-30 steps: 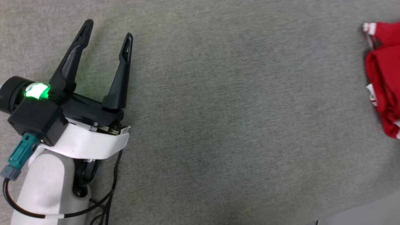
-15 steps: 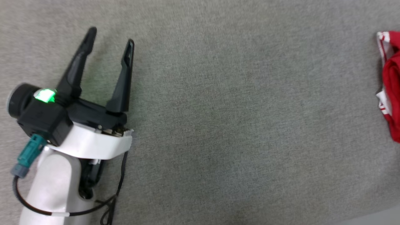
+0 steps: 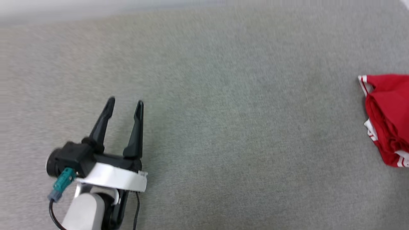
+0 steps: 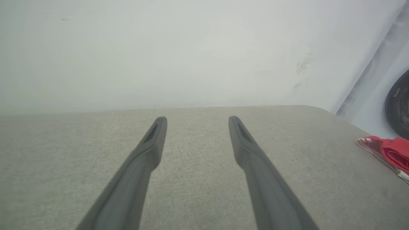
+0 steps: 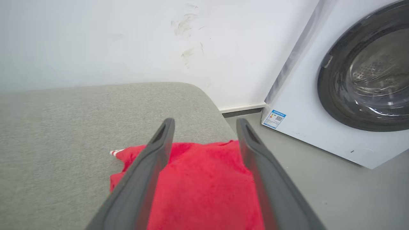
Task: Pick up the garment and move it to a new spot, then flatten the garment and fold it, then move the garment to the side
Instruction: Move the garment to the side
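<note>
The garment (image 3: 388, 118) is a folded red bundle with red-white striped trim, lying at the right edge of the grey surface (image 3: 223, 127). In the left wrist view the garment (image 4: 388, 151) shows far off to the right. My left gripper (image 3: 125, 105) stands open over bare fabric at the lower left, far from it; its fingers (image 4: 153, 140) hold nothing. My right gripper (image 5: 204, 123) is open above the garment (image 5: 204, 182), its two dark fingers spread over the red cloth with nothing gripped between them.
A white wall (image 5: 127, 41) rises behind the surface. To the right stands a white washing machine (image 5: 319, 127) with a dark round door (image 5: 367, 73) on a grey floor (image 5: 319, 185). The surface's right edge runs just past the garment.
The head camera has tilted up, so the left gripper appears lower and smaller and the surface's far edge comes into sight. The garment still lies at the right edge.
</note>
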